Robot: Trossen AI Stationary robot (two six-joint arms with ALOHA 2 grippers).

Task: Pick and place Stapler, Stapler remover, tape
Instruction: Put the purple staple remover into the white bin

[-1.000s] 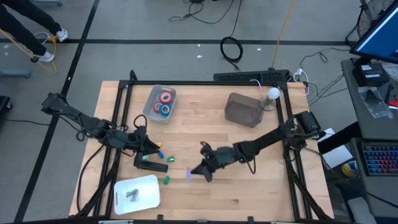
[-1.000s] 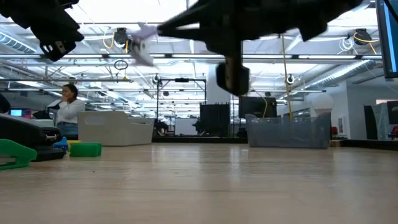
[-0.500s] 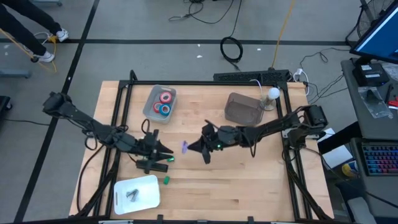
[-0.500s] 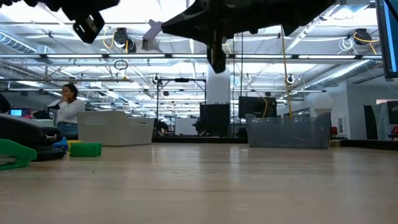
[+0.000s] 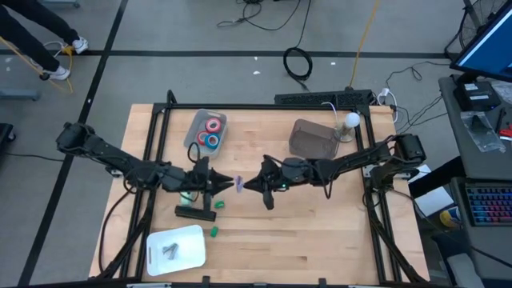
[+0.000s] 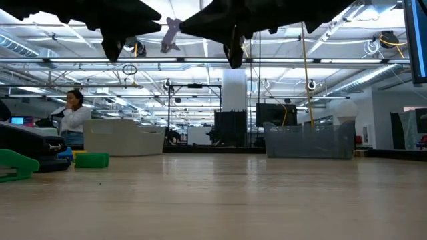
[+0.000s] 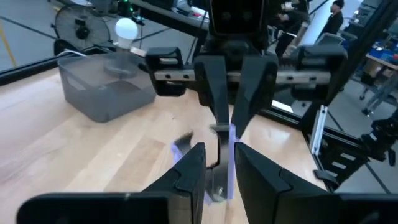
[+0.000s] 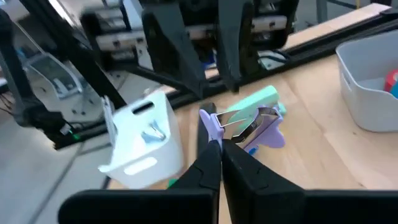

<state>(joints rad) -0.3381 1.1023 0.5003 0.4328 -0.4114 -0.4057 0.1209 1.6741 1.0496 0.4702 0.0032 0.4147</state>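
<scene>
The purple stapler remover (image 5: 238, 185) hangs high over the table's middle, with my right gripper (image 8: 214, 155) shut on it. My left gripper (image 7: 219, 174) faces it from the left, open, its fingertips just short of the remover (image 7: 217, 163). The black stapler (image 5: 196, 212) lies flat on the table below my left arm. Red tape (image 5: 214, 125) and blue tape (image 5: 210, 141) lie in a clear bin (image 5: 194, 136) at the far left. My right gripper pinches a purple wing of the remover (image 8: 210, 121) between its two fingers. It comes level from the table's right side. The remover is lifted clear of the table, its metal claws (image 8: 252, 124) pointing away toward the left arm. My left gripper's fingers (image 7: 193, 171) do not yet have the remover between them.
A white tray (image 5: 189, 238) with metal pieces sits at the near left. Small green bits (image 5: 213, 232) lie by the stapler. A grey bin (image 5: 314, 140) and a white bulb (image 5: 350, 122) stand at the far right. A person sits in the room beyond the table (image 6: 72, 117).
My right gripper has risen and gone toward the far edge with the stapler remover, rolling its wrist, then held still. My left gripper has left the spot over the stapler and gone toward the table's right, up to the remover, tipping closer to level.
</scene>
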